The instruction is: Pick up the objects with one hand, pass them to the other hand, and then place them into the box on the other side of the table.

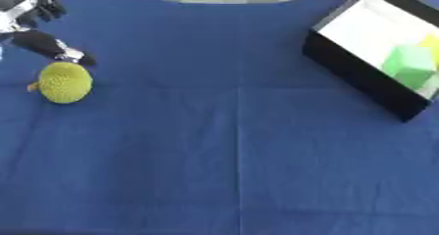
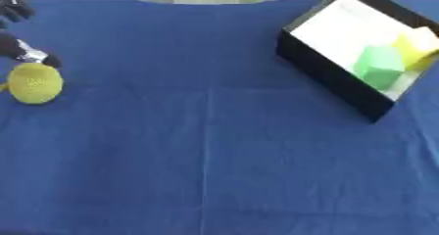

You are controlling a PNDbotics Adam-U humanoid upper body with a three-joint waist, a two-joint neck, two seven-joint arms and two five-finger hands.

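Object: a yellow-green knobbly ball-like fruit toy (image 1: 65, 82) is seen at about 9 o'clock on the table (image 1: 240, 155), resting on the blue cloth, with a small orange stub at its left side.

Left hand: the left hand (image 1: 34, 26) is found at 10 o'clock, just above the fruit toy; one dark finger is stretched down towards the toy's top and appears to touch or nearly touch it, which of the two cannot be told. The other fingers are loosely curled higher up. Nothing is held.

Right hand: not shown in either view.

Box: a black-walled box (image 2: 330, 80) with a white inside is set at 2 o'clock, well apart from the toy. A green block (image 2: 379, 65) and a yellow block (image 2: 418, 44) are already lying in it.

Handling, as judged: the toy is probably light and hollow or soft; its bumpy skin should give grip rather than slip. Being rounded, it may roll if nudged from one side.

Where to take hold, as judged: the widest middle is best enclosed from above, thumb and fingers on opposite sides; the orange stub is best avoided. Part of the body should be left bare for the receiving hand.
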